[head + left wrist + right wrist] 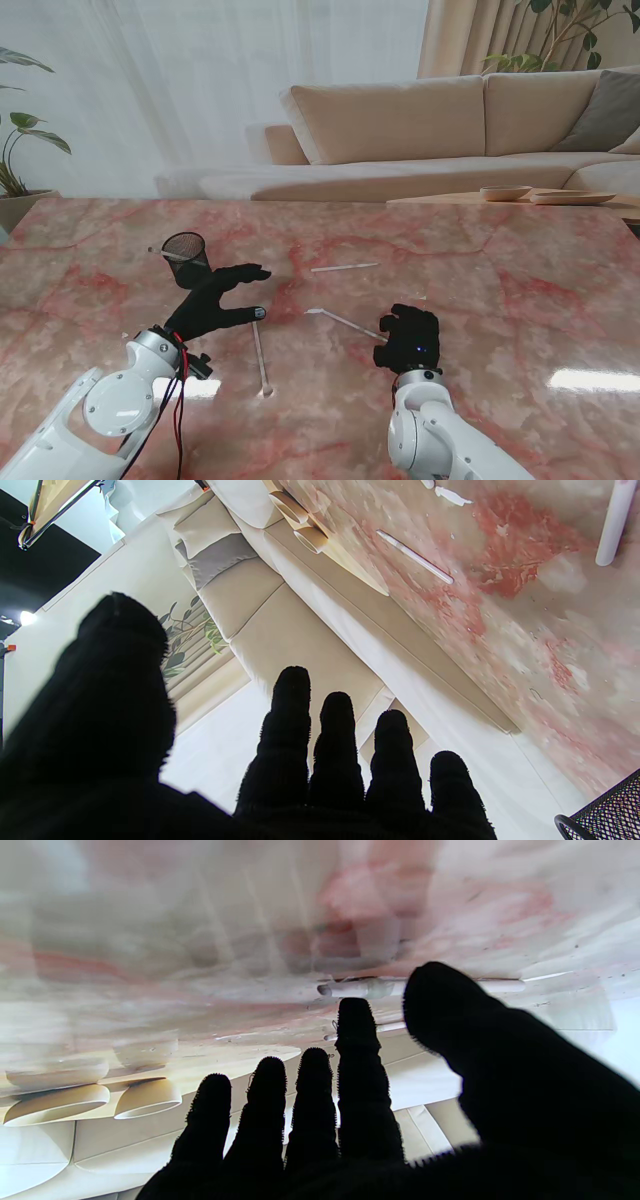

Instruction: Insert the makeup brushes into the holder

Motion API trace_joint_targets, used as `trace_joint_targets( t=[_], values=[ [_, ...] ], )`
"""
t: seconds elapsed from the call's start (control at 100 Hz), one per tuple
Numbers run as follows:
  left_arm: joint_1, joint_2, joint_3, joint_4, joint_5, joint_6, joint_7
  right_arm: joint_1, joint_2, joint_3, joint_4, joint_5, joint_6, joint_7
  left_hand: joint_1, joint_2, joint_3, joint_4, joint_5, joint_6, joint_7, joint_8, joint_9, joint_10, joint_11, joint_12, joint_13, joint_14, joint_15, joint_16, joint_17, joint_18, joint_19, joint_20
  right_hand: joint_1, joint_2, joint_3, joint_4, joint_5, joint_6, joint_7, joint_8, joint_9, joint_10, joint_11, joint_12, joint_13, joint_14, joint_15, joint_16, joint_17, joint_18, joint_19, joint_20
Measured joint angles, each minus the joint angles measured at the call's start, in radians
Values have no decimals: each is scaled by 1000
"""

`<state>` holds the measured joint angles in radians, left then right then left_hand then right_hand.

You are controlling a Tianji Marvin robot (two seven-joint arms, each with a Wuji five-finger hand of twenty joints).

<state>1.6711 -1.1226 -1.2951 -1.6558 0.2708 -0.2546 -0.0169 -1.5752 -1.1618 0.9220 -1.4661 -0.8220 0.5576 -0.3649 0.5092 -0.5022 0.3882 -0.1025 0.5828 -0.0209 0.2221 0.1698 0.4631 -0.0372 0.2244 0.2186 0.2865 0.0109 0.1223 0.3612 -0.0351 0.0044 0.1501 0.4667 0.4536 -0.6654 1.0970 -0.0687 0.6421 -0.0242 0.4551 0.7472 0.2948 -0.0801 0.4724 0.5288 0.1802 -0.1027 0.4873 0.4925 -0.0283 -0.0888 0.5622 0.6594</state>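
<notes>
Left robot hand: fingers spread, empty, just beside the black mesh holder, whose base it hides. Right robot hand: fingers apart, nothing held, covering one end of a white makeup brush. Two further brushes lie on the marble table; bristle ends indistinct.

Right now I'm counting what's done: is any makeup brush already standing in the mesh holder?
Yes. The black mesh holder has one brush in it in the stand view, and three white brushes lie flat on the marble table.
</notes>
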Motion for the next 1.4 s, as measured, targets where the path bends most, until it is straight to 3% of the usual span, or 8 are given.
trace_joint_targets(
  t=[0.11,0.19,0.27,0.39,0.5,0.9,0.92,1.4],
  values=[
    [-1,0,3,4,-1,0,1,16,-11,-12,30,16,7,-26,0,0,0,0,0,0,0,9,0,0,0,0,0,0,0,0,0,0,0,0,32,-7,2,-1,-1,-13,36,47,12,0,17,0,0,0,3,0,10,0,0,0],
    [-1,-1,3,6,-3,0,1,26,-17,-18,41,22,23,-35,0,0,0,0,0,0,1,10,0,1,0,0,0,0,0,0,0,0,0,0,45,-31,4,-68,-1,-36,80,47,36,1,30,0,1,0,6,0,19,0,2,0],
    [1,-1,1,7,-3,0,1,33,-23,-22,49,29,38,-43,0,0,0,0,0,0,7,10,0,1,0,0,0,0,0,0,0,0,0,0,92,-50,5,-124,-1,-60,152,-11,68,2,27,0,3,0,12,0,26,0,14,0],
    [4,-2,-3,7,-3,0,4,47,-33,-31,71,41,51,-64,0,0,0,0,0,0,11,10,0,2,0,0,0,0,0,0,0,0,0,0,105,-63,17,-124,-3,-98,263,-87,105,1,36,0,22,0,23,0,35,0,30,0],
    [6,-3,-7,7,-3,0,7,60,-43,-38,89,57,64,-83,0,0,0,0,0,0,11,10,0,2,0,0,0,0,0,0,0,0,0,0,104,-71,38,-144,9,-124,332,-106,134,0,50,0,33,0,31,0,39,0,49,0],
    [21,-5,-20,4,-5,4,15,87,-66,-50,145,81,64,-147,0,2,22,1,0,0,11,10,0,5,0,0,0,0,0,0,0,0,0,0,103,-79,82,-146,96,-223,420,-107,218,-7,61,0,56,-9,66,0,53,0,79,0],
    [22,-5,-21,4,-6,4,14,88,-66,-50,146,81,64,-147,0,2,24,1,0,0,11,10,0,5,0,0,0,0,0,0,0,0,0,0,103,-78,89,-147,116,-249,428,-98,219,-9,61,0,56,-9,67,0,53,0,81,0],
    [37,-5,-49,-3,-2,4,12,96,-65,-71,137,62,112,-115,0,2,24,1,0,0,11,10,0,6,0,0,0,0,0,0,0,0,-1,0,73,-93,197,-160,106,-269,335,186,220,-22,161,108,56,-20,115,23,53,0,156,0]
  ],
)
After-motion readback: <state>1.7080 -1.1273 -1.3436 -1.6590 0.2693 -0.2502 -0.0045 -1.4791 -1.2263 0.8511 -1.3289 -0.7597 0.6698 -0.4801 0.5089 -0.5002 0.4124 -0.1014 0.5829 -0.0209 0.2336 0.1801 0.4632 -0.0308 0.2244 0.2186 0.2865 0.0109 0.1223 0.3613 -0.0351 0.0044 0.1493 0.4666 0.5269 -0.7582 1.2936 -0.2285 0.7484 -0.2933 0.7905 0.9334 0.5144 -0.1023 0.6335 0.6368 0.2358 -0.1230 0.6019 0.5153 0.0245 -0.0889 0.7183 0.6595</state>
